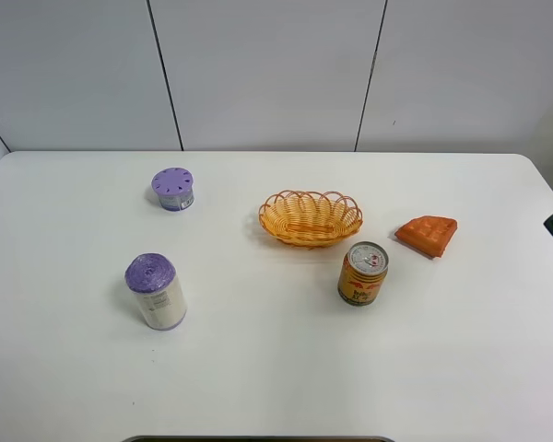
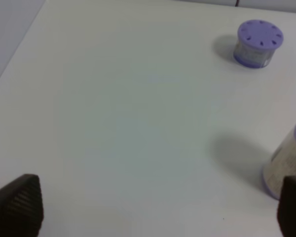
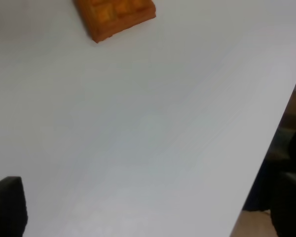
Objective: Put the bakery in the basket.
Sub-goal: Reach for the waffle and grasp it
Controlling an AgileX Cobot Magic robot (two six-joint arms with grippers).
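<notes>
The bakery (image 1: 428, 235), a flat orange-brown waffle wedge, lies on the white table right of the basket (image 1: 311, 219). The oval wicker basket is empty and sits near the table's middle. In the right wrist view the bakery (image 3: 116, 15) lies well ahead of my right gripper (image 3: 148, 205). That gripper is open, its dark fingertips (image 3: 7, 205) wide apart over bare table near the right edge. My left gripper (image 2: 155, 207) is also open, with nothing between its fingertips (image 2: 17, 205). It hovers over the table's left side.
A gold-red drink can (image 1: 362, 273) stands just in front of the basket, between it and the bakery. On the left are a small purple-lidded tub (image 1: 172, 189) (image 2: 258, 43) and a purple-topped cylinder (image 1: 155, 292) (image 2: 288, 165). The table edge (image 3: 266, 148) runs beside the right gripper.
</notes>
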